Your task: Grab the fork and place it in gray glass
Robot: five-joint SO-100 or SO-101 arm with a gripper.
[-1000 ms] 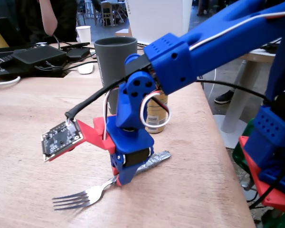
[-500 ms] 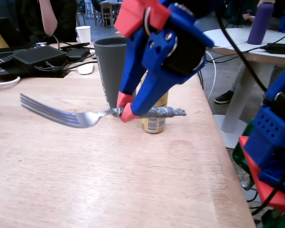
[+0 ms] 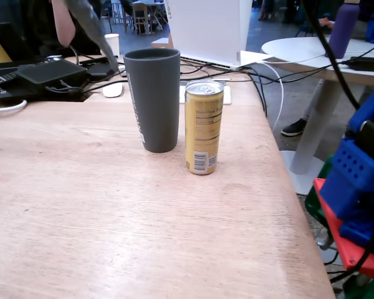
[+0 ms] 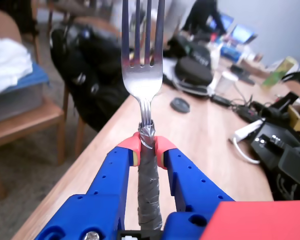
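In the wrist view my blue gripper (image 4: 146,147) with orange-red fingertips (image 4: 131,148) is shut on the foil-wrapped handle of the silver fork (image 4: 142,75). The fork's tines point away from the camera, held above the wooden table (image 4: 200,135). The gray glass (image 3: 153,99), a tall dark tumbler, stands upright mid-table in the fixed view and is out of the wrist view. Only blue and red parts of my arm (image 3: 361,180) show at the right edge of the fixed view. The gripper's fingers are not seen there, but the fork's handle shows at the top left.
A gold drink can (image 3: 204,128) stands just right of the glass. A small white cup (image 3: 112,43), black devices (image 3: 47,71), cables and a white laptop (image 3: 206,28) crowd the table's far end. The table's right edge (image 3: 293,187) runs near my arm.
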